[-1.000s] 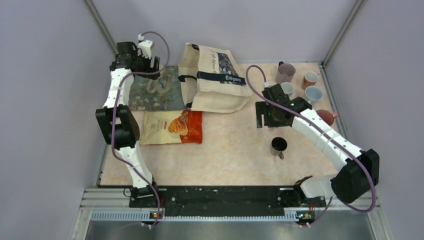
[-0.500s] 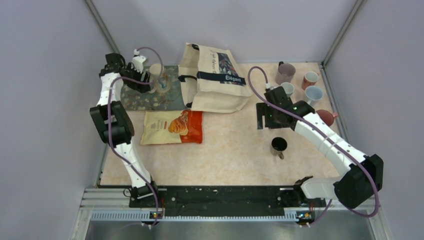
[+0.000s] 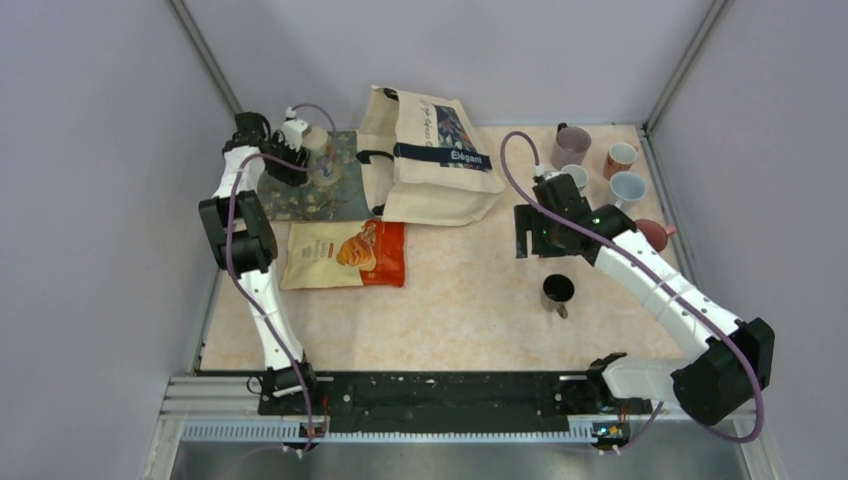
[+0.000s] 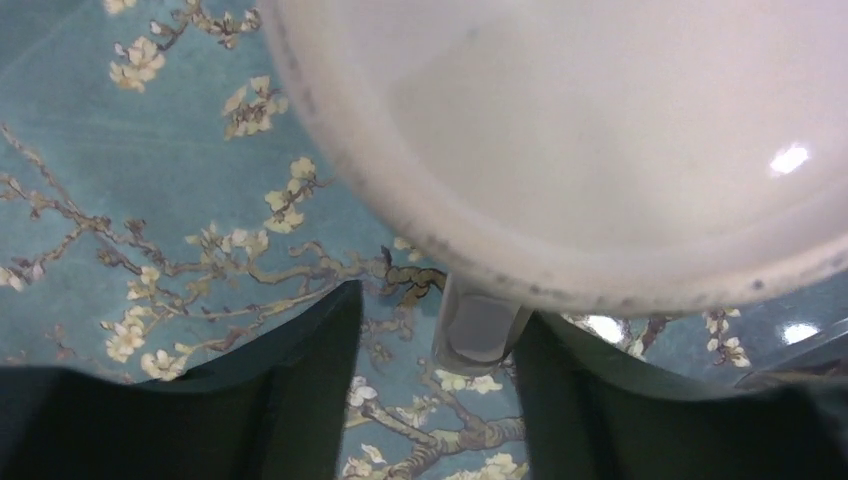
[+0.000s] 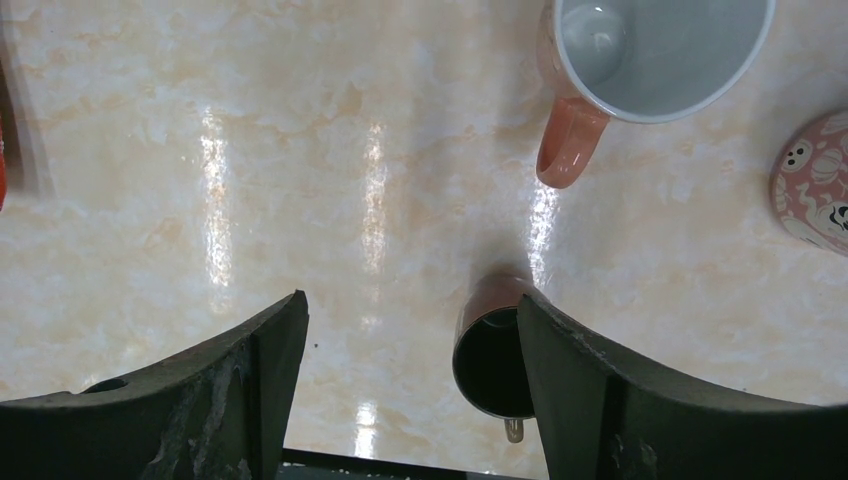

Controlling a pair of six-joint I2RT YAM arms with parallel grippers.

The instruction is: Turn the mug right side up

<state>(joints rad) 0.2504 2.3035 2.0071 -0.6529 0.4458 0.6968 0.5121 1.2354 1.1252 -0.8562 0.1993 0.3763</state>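
Left gripper [image 4: 440, 305] has swung onto the one cream ceramic mug [image 4: 600, 120], jaws apart astride its handle [image 4: 478, 330]. Right gripper [image 5: 410, 300] spreads wide, empty. Six other mugs [image 3: 570, 145] sit along the desk's right side.

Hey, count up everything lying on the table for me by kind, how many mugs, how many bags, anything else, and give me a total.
Mugs: 7 (cream mug, purple mug, orange mug, light blue mug, small pale mug, dark red mug, black mug)
Bags: 1 (cream tote bag)
Floral teal placemat: 1
Snack packet: 1
Total: 10
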